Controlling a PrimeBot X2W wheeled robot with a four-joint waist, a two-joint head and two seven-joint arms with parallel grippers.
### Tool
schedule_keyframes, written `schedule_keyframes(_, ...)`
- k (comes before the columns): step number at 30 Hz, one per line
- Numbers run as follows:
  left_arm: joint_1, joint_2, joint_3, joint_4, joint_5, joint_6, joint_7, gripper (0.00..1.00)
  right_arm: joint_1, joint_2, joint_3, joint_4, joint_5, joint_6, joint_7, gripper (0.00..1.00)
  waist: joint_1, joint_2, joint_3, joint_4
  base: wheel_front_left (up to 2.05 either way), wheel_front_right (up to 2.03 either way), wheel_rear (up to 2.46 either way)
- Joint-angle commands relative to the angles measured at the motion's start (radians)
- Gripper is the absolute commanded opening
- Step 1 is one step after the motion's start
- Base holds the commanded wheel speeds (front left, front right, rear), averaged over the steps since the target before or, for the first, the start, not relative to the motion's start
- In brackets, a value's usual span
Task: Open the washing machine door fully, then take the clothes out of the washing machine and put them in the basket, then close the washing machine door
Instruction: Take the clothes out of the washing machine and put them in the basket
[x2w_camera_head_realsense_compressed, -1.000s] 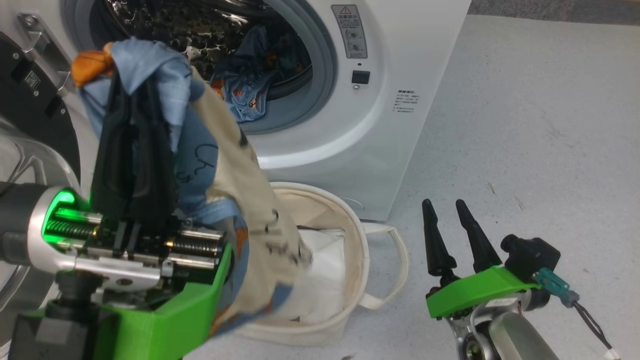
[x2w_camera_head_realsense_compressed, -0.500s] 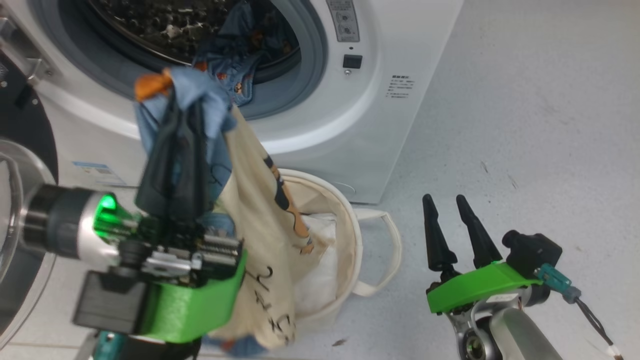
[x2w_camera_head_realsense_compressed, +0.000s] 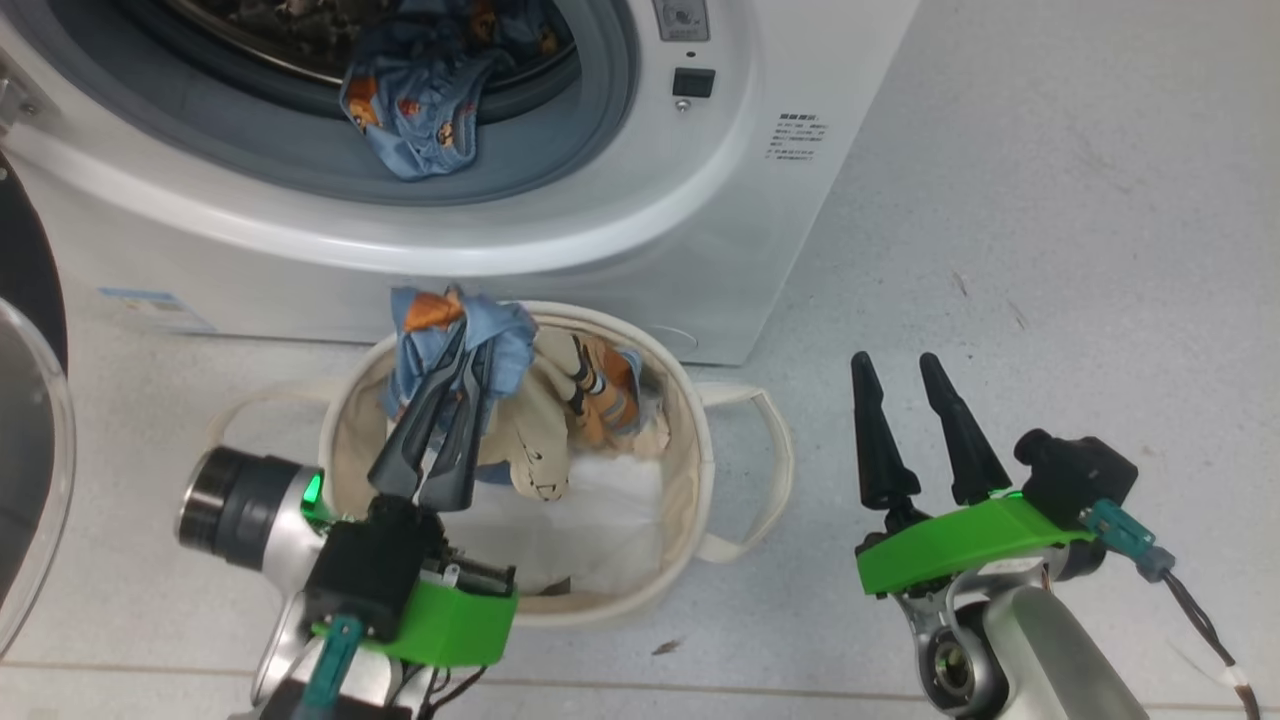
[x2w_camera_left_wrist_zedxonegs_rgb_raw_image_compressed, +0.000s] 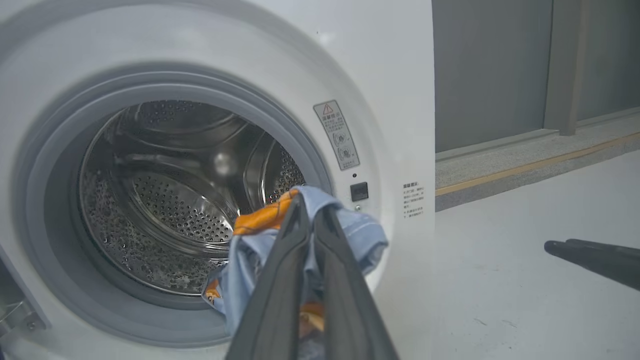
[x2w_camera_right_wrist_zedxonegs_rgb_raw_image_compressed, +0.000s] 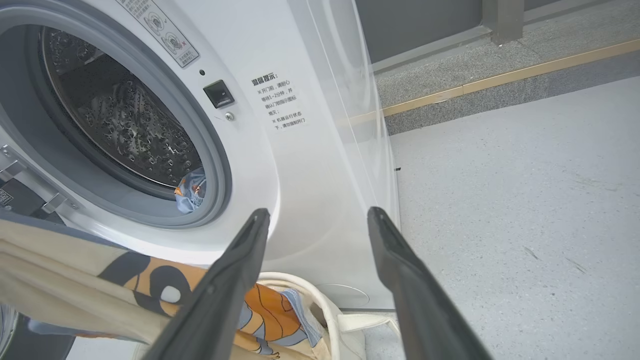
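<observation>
Blue and cream cloth, one of the clothes (x2w_camera_head_realsense_compressed: 545, 420), is pinched between the left jaws, which are clamped tight on its bunched top. It hangs from their tips down into the basket (x2w_camera_head_realsense_compressed: 700, 470), which sits directly under them, and a white sheet (x2w_camera_head_realsense_compressed: 610, 520) lies in the basket below it. Beyond the tips stands the machine (x2w_camera_head_realsense_compressed: 640, 230), the mouth of its drum (x2w_camera_left_wrist_zedxonegs_rgb_raw_image_compressed: 165, 200) uncovered. A second blue piece (x2w_camera_head_realsense_compressed: 420, 110) lies over the gasket (x2w_camera_head_realsense_compressed: 280, 160), well ahead of the left jaws. The door (x2w_camera_head_realsense_compressed: 30, 430) is swung wide to the left of them. The right jaws stand apart and hold nothing, over the floor (x2w_camera_head_realsense_compressed: 1050, 250) just right of the basket, pointing towards the machine's corner.
</observation>
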Motion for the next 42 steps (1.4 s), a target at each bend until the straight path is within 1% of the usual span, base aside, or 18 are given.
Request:
schedule_keyframes(1,-0.017,0.017,0.033,-0.013,-0.004,-0.003,-0.004,0.00,-0.021,0.003,0.017,-0.033,0.000,0.004,-0.012,1.00,0.0000,-0.0001,0.008,0.001,0.00,0.00,0.00)
schedule_keyframes(6,-0.040,0.005,0.031,0.125,-0.019,-0.022,-0.004,0.00,-0.036,0.003,0.018,-0.034,-0.004,0.004,-0.012,1.00,0.0000,-0.0001,0.031,0.000,0.00,0.00,0.00)
schedule_keyframes(12,-0.086,-0.021,0.040,0.351,-0.045,-0.072,-0.004,0.00,-0.055,0.003,0.028,-0.038,-0.007,0.004,-0.012,1.00,0.0000,-0.0001,0.064,-0.014,0.00,0.00,0.00)
schedule_keyframes(19,-0.150,-0.039,0.054,0.559,-0.032,-0.092,-0.004,0.00,-0.075,0.003,0.031,-0.049,-0.004,0.004,-0.012,1.00,0.0000,-0.0001,0.117,-0.058,0.00,0.00,0.00)
schedule_keyframes(25,-0.201,-0.038,0.067,0.660,-0.025,-0.091,-0.004,0.00,-0.086,0.003,0.031,-0.059,0.000,0.004,-0.012,1.00,0.0000,-0.0001,0.166,-0.086,0.00,0.00,0.00)
schedule_keyframes(28,-0.222,-0.039,0.073,0.684,-0.024,-0.091,-0.004,0.00,-0.092,0.003,0.031,-0.064,-0.001,0.004,-0.012,1.00,0.0000,-0.0001,0.186,-0.096,0.00,0.00,0.00)
schedule_keyframes(31,-0.235,-0.045,0.085,0.691,-0.036,-0.099,-0.004,0.00,-0.094,0.003,0.025,-0.067,-0.004,0.004,-0.012,1.00,0.0000,-0.0001,0.198,-0.096,0.00,0.00,0.00)
schedule_keyframes(32,-0.236,-0.046,0.089,0.695,-0.039,-0.102,-0.004,0.27,-0.095,0.003,0.024,-0.067,-0.005,0.004,-0.012,1.00,0.0000,-0.0001,0.199,-0.096,0.00,0.00,0.00)
schedule_keyframes(33,-0.236,-0.047,0.091,0.698,-0.041,-0.106,-0.004,1.00,-0.095,0.003,0.025,-0.067,-0.005,0.004,-0.012,1.00,0.0000,-0.0001,0.200,-0.095,0.00,0.00,0.00)
schedule_keyframes(38,-0.223,-0.056,0.102,0.742,-0.047,-0.116,-0.004,1.00,-0.095,0.003,0.023,-0.060,-0.009,0.004,-0.012,1.00,0.0000,-0.0001,0.176,-0.077,0.00,0.00,0.00)
schedule_keyframes(42,-0.193,-0.060,0.113,0.726,-0.046,-0.117,-0.004,1.00,-0.090,0.003,0.024,-0.055,-0.010,0.004,-0.012,1.00,0.0000,-0.0001,0.141,-0.054,0.00,0.00,0.00)
